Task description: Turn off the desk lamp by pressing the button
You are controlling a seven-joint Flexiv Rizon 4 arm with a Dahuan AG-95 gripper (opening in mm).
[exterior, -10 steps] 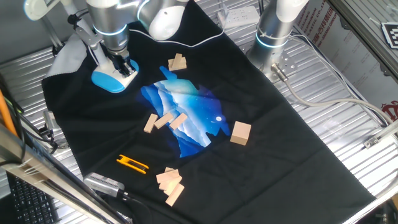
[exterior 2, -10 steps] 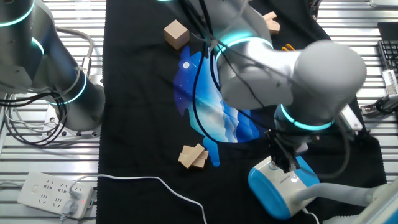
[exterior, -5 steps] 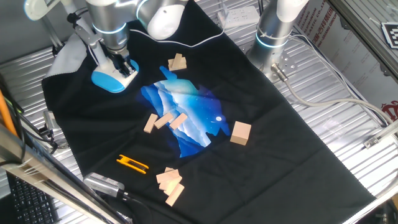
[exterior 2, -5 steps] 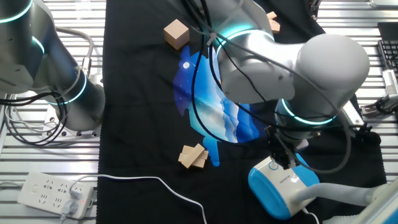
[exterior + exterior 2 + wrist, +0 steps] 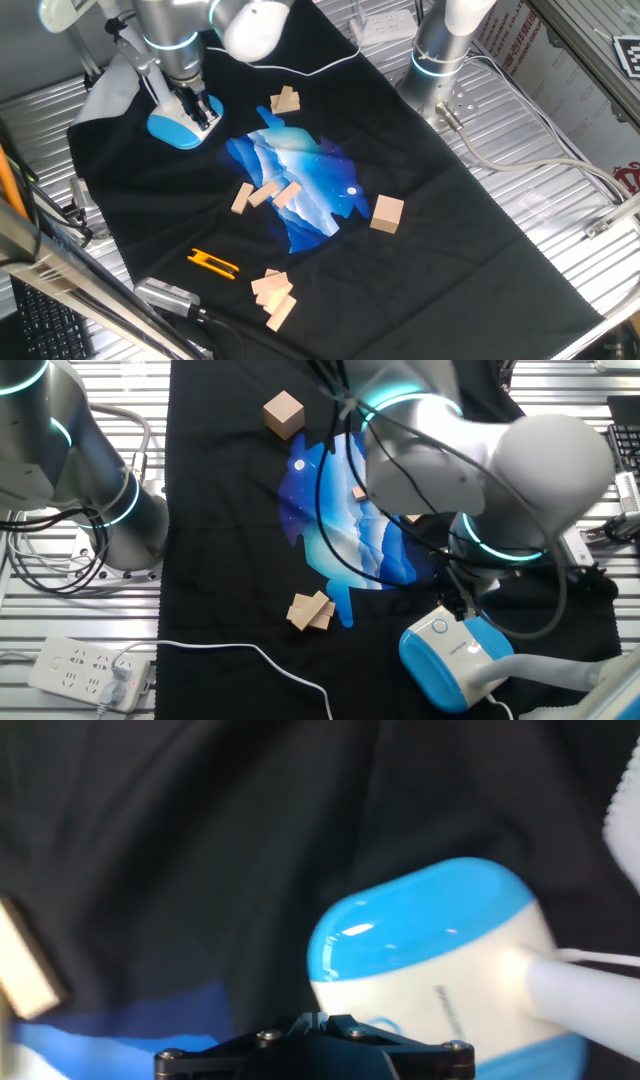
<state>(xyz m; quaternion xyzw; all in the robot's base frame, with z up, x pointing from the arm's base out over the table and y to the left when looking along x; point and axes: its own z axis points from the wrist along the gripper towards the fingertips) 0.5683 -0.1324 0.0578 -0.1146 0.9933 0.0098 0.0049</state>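
Observation:
The desk lamp's light-blue base (image 5: 172, 130) stands at the far left of the black cloth. It also shows in the other fixed view (image 5: 452, 665) and in the hand view (image 5: 420, 915). Its white neck (image 5: 545, 672) runs off to the side, and the head is not clearly in view. The button (image 5: 441, 627) is a small ringed circle on the base's white top, uncovered. My gripper (image 5: 461, 606) hangs just above and beside the button, not touching it. It also shows in both fixed views (image 5: 205, 110). In the hand view the gripper (image 5: 322, 1017) has its fingertips together, shut and empty.
Wooden blocks lie on the cloth: a pair (image 5: 286, 100) near the lamp, several (image 5: 265, 194) on the blue pattern, a cube (image 5: 387, 213) and a pile (image 5: 274, 295) in front. A yellow clip (image 5: 212, 263) lies front left. A second arm's base (image 5: 95, 490) and a power strip (image 5: 85, 665) stand beside the cloth.
My gripper has lifted off the lamp's top and drawn back a little. The button it covered before now shows. The lamp base has not moved.

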